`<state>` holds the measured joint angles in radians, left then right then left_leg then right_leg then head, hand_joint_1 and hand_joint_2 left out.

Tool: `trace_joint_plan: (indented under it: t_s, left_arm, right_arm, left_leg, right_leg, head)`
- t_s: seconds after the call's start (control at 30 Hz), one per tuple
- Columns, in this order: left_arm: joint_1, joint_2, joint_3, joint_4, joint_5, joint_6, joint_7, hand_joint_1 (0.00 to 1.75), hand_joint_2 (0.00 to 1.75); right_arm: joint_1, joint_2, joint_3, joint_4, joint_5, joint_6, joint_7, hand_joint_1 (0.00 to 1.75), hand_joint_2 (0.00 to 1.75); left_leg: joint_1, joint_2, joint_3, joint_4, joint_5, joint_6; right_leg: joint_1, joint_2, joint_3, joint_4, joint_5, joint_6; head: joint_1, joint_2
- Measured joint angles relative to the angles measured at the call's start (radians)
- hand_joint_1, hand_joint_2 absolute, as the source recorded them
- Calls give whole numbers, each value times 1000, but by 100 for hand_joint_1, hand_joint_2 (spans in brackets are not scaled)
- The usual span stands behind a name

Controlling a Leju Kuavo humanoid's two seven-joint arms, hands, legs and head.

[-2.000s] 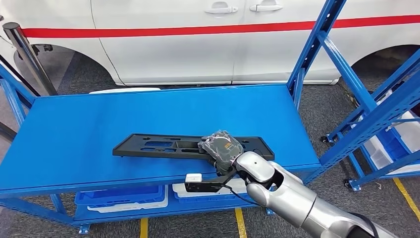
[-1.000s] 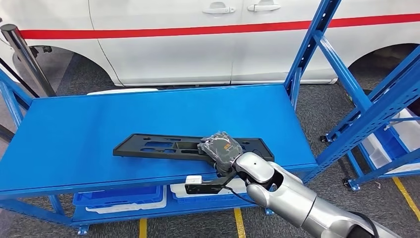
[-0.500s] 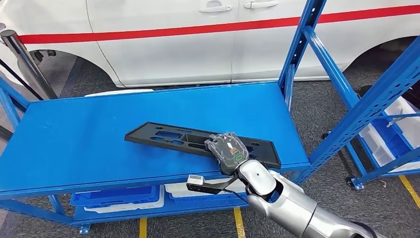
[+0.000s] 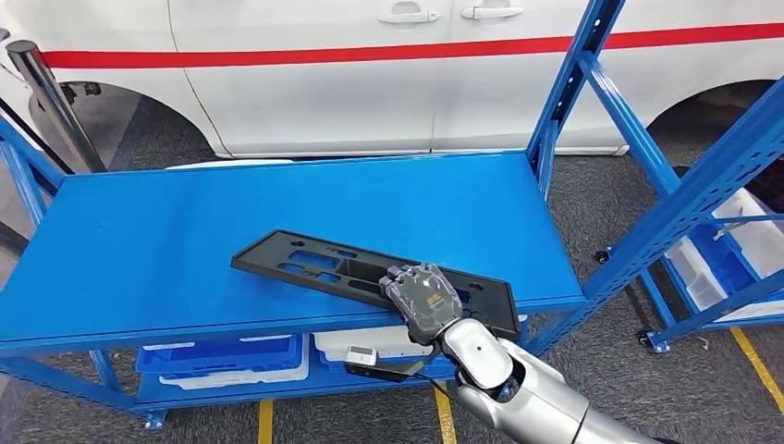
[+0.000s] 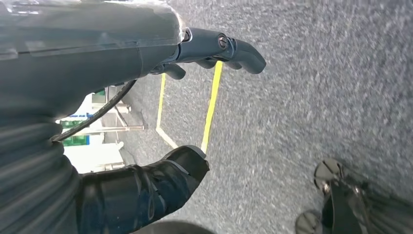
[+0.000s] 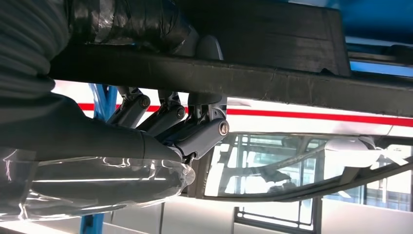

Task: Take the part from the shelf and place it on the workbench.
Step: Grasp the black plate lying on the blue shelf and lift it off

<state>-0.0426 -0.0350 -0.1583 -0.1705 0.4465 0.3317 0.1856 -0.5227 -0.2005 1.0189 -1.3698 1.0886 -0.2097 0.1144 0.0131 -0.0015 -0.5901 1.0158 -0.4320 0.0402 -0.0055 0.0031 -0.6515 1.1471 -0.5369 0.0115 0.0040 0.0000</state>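
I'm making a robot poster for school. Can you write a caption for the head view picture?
Right robot hand grips a long black part over the blue shelf, beside a white car.

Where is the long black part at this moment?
In the head view, the long black part is held slanted over the blue shelf, near its front edge toward the right. The right hand grips its right end.

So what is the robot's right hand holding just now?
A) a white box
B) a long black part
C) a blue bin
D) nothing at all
B: the right hand grips the long black part at its near end, over the blue shelf; in the right wrist view its fingers curl round the part's edge.
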Motion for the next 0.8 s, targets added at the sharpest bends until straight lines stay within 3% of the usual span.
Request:
trace_joint_plan:
  t_s: [0.07,0.1,0.13,0.17,0.27,0.3,0.4,0.43,0.47,0.57,0.6,0.63,0.67,0.73,0.8]
  left_arm:
    - [0,1,0,0,0,-2,0,0,175]
    - [0,1,0,0,0,-5,0,0,175]
    - [0,0,0,0,0,-7,0,0,175]
    - [0,0,0,0,0,-10,0,0,175]
    - [0,0,0,0,0,-14,-1,0,175]
    - [0,0,0,0,0,-14,-1,0,175]
    - [2,-1,0,1,0,-14,-2,0,175]
    - [3,-1,0,1,0,-14,-3,0,175]
    - [3,-2,0,2,0,-14,-3,0,175]
    - [3,-4,0,3,0,-15,-4,0,175]
    - [3,-5,0,3,0,-15,-4,0,175]
    - [3,-5,0,3,0,-15,-4,0,175]
    - [3,-5,0,3,0,-15,-4,0,175]
    - [1,-4,0,3,0,-15,-4,0,175]
    - [-1,-3,0,2,0,-15,-4,0,175]
  right_arm:
    - [8,0,-4,0,6,-2,0,175,175]
    - [12,0,-5,0,9,-4,0,175,175]
    - [15,0,-6,-1,12,-6,-1,175,175]
    - [17,0,-8,-1,18,-8,-1,175,175]
    - [18,4,-14,-2,34,-11,-2,175,175]
    - [19,5,-16,-3,37,-11,-2,175,175]
    - [23,8,-19,-5,46,-11,-2,175,175]
    - [23,9,-20,-4,48,-11,-3,175,175]
    - [24,11,-21,-4,51,-11,-4,175,175]
    - [31,15,-25,-4,62,-15,-6,175,175]
    - [35,16,-27,-4,66,-18,-6,175,175]
    - [38,17,-28,-4,70,-23,-6,175,175]
    - [41,17,-29,-4,74,-27,-6,175,175]
    - [43,18,-32,-5,78,-32,-6,175,175]
    - [44,19,-36,-6,78,-33,-6,175,175]
  left_leg:
    - [-2,1,-20,1,14,3]
    - [-3,1,-30,2,21,3]
    - [-4,1,-39,3,27,2]
    - [-4,1,-48,4,34,-1]
    - [-4,-1,-67,6,55,-15]
    - [-4,-2,-69,6,62,-21]
    - [0,-3,-74,-2,83,-42]
    - [2,-4,-82,5,70,-47]
    - [3,-4,-94,28,39,-50]
    - [5,-3,-141,206,-112,-56]
    - [5,-3,-147,265,-137,-57]
    - [5,-3,-140,297,-137,-57]
    - [4,-3,-117,296,-119,-55]
    - [1,-3,-19,190,-79,-46]
    - [-6,-3,85,44,-84,-38]
  right_leg:
    - [-5,0,-36,123,-74,7]
    - [-7,-1,-39,157,-86,10]
    - [-8,-1,-27,160,-80,11]
    - [-10,-1,7,122,-57,11]
    - [-7,1,142,-80,-1,5]
    - [-4,2,162,-117,2,1]
    - [3,3,150,-132,19,-19]
    - [3,1,140,-134,31,-29]
    - [1,-1,128,-138,45,-39]
    - [4,-5,84,-139,82,-54]
    - [6,-5,69,-137,93,-54]
    - [8,-6,53,-135,104,-54]
    - [10,-7,38,-132,113,-53]
    - [11,-8,11,-123,130,-49]
    - [12,-8,-5,-116,145,-41]
  head:
    - [0,0]
    - [0,0]
    - [0,0]
    - [0,0]
    - [0,0]
    - [0,0]
    - [1,0]
    - [0,0]
    - [0,0]
    - [0,0]
    - [0,0]
    - [0,0]
    - [0,0]
    - [-1,0]
    - [-1,0]
